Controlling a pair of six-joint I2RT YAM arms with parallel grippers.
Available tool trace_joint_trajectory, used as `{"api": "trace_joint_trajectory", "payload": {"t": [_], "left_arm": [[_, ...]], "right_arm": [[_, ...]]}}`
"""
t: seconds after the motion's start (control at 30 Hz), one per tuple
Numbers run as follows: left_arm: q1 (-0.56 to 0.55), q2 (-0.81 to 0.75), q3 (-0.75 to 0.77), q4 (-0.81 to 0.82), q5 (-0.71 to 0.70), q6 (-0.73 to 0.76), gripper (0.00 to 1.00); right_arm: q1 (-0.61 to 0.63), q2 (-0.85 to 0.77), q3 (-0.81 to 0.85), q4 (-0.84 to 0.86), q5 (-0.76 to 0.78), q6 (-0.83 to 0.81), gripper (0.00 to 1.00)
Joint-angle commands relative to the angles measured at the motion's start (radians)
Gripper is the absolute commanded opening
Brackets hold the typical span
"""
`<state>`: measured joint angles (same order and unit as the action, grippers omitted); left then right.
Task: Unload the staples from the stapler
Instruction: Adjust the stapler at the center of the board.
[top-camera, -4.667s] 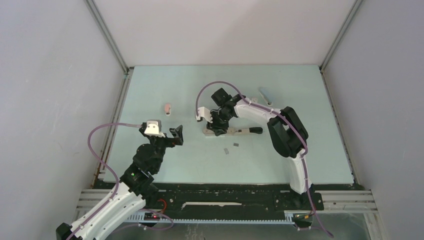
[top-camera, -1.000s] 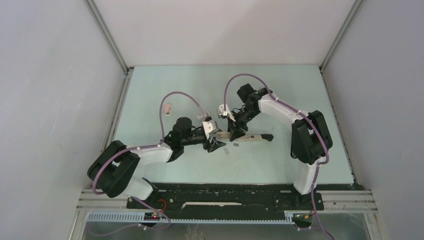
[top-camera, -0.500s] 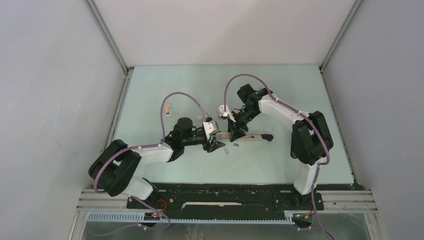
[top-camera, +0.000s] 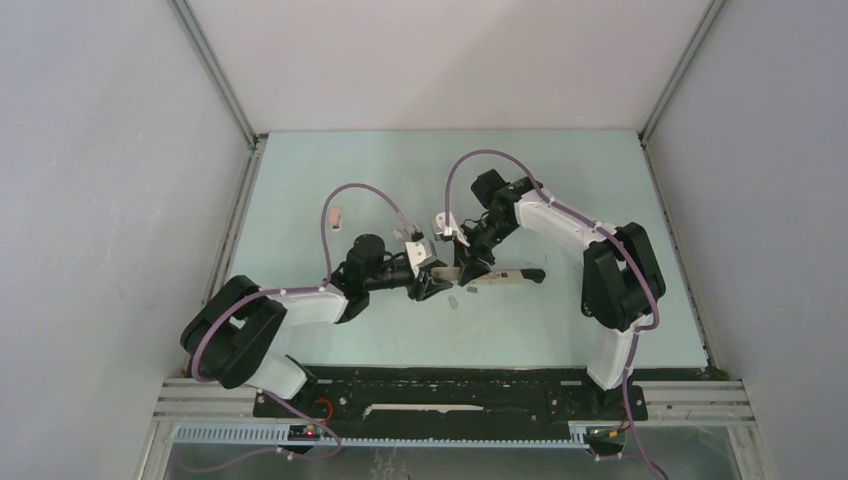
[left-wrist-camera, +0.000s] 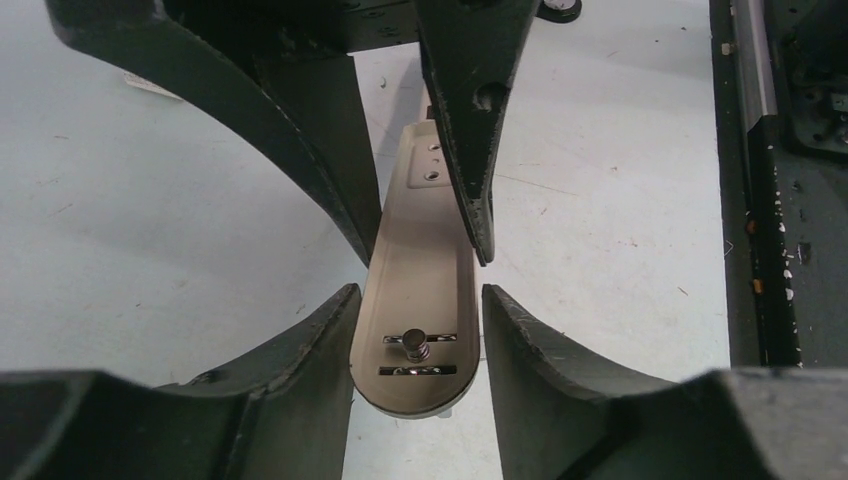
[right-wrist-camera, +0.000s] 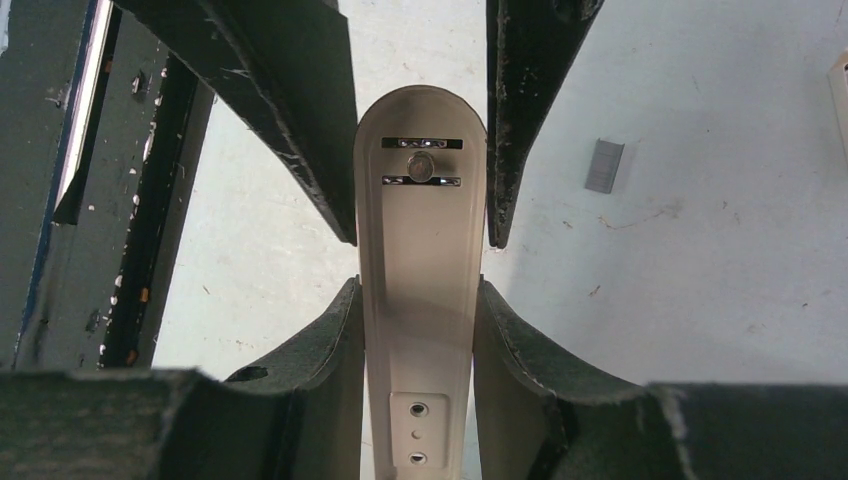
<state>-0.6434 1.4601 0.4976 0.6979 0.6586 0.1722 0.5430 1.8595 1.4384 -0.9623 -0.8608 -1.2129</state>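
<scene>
Clamped firmly with the right gripper (right-wrist-camera: 417, 290) on both edges of the stapler (right-wrist-camera: 420, 230) base, centre frame. Straddling its rounded anvil end with the left gripper (left-wrist-camera: 418, 295), jaws apart, a sliver of gap on one side. No seeing into the magazine from here. Spotting loose staples (right-wrist-camera: 604, 165) on the table (right-wrist-camera: 720, 260), upper right, near the stapler.

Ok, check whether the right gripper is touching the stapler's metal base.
Touching. The right wrist view shows the right gripper closed on the stapler's metal base, with both fingers pressed flush against its long edges and no gap.
</scene>
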Motion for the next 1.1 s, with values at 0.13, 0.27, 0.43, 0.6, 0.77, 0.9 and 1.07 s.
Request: {"api": "trace_joint_trajectory", "payload": {"t": [0.13,0.27,0.43,0.6,0.77,0.9,1.07], "left_arm": [[-0.002,0.01,0.016,0.032,0.027,-0.017,0.2],[0.001,-0.019,-0.002,0.026,-0.021,-0.06,0.0],[0.007,-0.055,-0.028,0.019,-0.091,-0.178,0.0],[0.008,-0.075,-0.04,0.004,-0.104,-0.338,0.0],[0.019,-0.05,-0.032,0.02,-0.106,-0.515,0.0],[0.048,-0.023,-0.036,0.046,-0.128,-0.673,0.0],[0.067,-0.023,-0.04,0.061,-0.177,-0.831,0.0]], "right_arm": [[-0.003,-0.052,0.013,0.018,-0.029,0.018,0.13],[-0.036,-0.081,-0.008,0.04,-0.037,0.042,0.46],[-0.118,-0.169,-0.053,0.07,-0.061,0.041,0.72],[-0.219,-0.248,-0.07,0.035,-0.113,-0.009,0.8],[-0.282,-0.287,-0.128,-0.107,-0.177,-0.287,0.81],[-0.318,-0.31,-0.258,-0.105,-0.15,-0.501,0.81],[-0.327,-0.337,-0.384,0.136,-0.058,-0.407,0.81]]}}
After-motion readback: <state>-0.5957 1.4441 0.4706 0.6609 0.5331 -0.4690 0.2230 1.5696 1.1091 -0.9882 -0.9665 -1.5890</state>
